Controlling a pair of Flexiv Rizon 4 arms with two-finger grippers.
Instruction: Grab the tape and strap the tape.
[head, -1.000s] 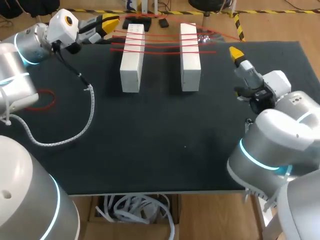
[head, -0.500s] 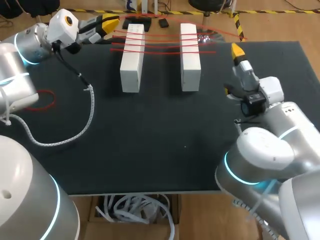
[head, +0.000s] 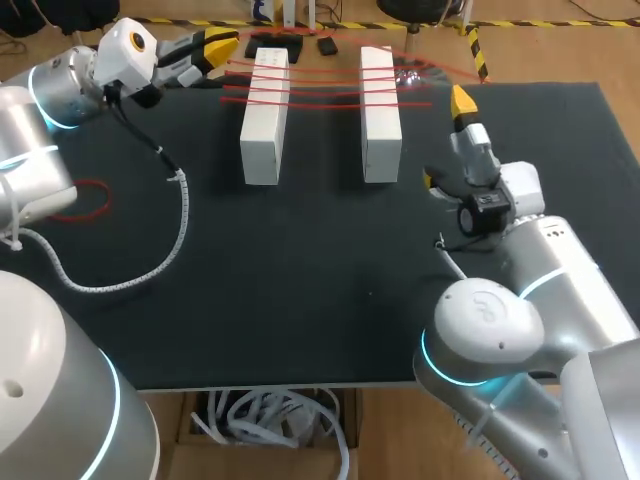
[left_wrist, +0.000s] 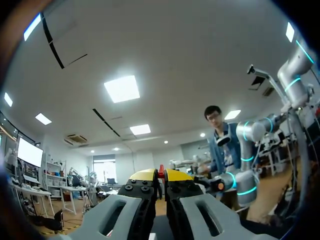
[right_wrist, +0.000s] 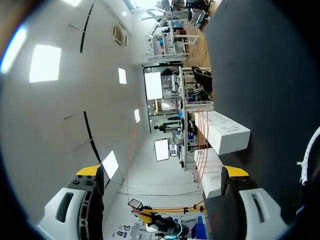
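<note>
Progress: roughly mid-wrap, my read. Red tape (head: 320, 86) already runs in several passes across the far halves of the left block (head: 263, 125) and the right block (head: 381, 125), bridging the gap between them. A couple of strands carry on past the right block toward the far right edge of the counter (head: 300, 290).

At the far left corner the left gripper (head: 222, 44) sits just beside the left block's far end, jaws clenched on the tape end. Its wrist view shows a red sliver pinched between the yellow tips. Over the counter, just right of the right block, the right gripper (head: 446, 140) has its jaws released and wide, with nothing between them.

Left to do, judging from this: more passes or a tie-off. The strands are spread out, not bundled, and the far-right run looks unanchored. Can't tell whether anything passes under the blocks.

Materials:
- **Tape:** thin, narrow and bright red, closer to a cord than flat tape. It runs straight and taut between the blocks.
- **Blocks:** white, long and rectangular, with crisp edges and matte faces. Possibly foam or painted wood; if light, they could shift under tension.
- **Counter:** dark, matte, felt-like surface, which should give some grip.
- **Cable:** a white spiral-wrapped cable (head: 150, 268) lies on the counter's left side, well apart from the blocks.
</note>
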